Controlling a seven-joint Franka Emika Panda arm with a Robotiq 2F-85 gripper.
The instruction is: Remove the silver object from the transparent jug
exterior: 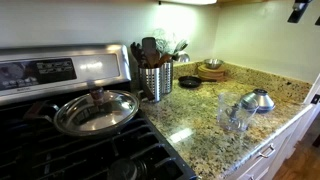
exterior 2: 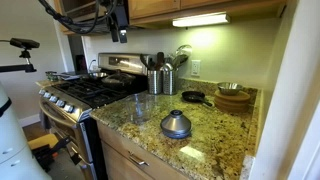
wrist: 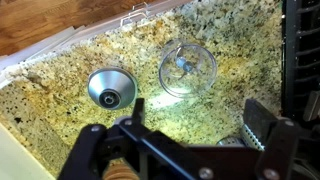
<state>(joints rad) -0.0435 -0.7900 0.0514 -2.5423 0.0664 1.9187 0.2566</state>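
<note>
The transparent jug (wrist: 187, 68) stands upright on the granite counter, seen from above in the wrist view. It also shows in both exterior views (exterior: 232, 112) (exterior 2: 143, 107). The slender silver object (wrist: 183, 66) lies inside it. My gripper (wrist: 198, 120) is open and empty, high above the counter with the jug just beyond its fingertips. In an exterior view the gripper (exterior 2: 118, 30) hangs near the upper cabinets, well above the jug.
A silver dome-shaped item (wrist: 111, 88) (exterior: 257, 100) (exterior 2: 176, 124) sits beside the jug. The stove holds a pan with a silver lid (exterior: 97, 110). A ribbed utensil canister (exterior: 155, 82), a small black pan (exterior 2: 192, 97) and a metal bowl (exterior 2: 233, 97) stand at the back.
</note>
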